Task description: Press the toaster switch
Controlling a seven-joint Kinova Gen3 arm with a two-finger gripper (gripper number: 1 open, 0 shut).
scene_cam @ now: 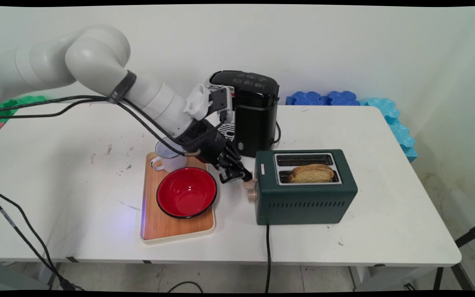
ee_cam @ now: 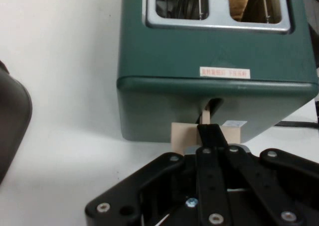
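gripper: the gripper (scene_cam: pixel 243 178) is seen low at the left end of the toaster (scene_cam: pixel 305 202), its fingers drawn narrow together and pressed on top of the beige lever (ee_cam: pixel 205 135); nothing is held.
lever: found at the toaster's end face, set in its slot, above a round beige knob (scene_cam: pixel 252 194).
toaster: dark green, stood on the white bench (scene_cam: pixel 386 231); a slice of toast (scene_cam: pixel 311 173) is seen in the near slot.
tray: a wooden tray (scene_cam: pixel 167 227) is laid just left of the gripper, with a red bowl (scene_cam: pixel 186 192) and a white mug (scene_cam: pixel 167 159) on it.
behind: a black coffee machine (scene_cam: pixel 254 111) is stood beyond the toaster.
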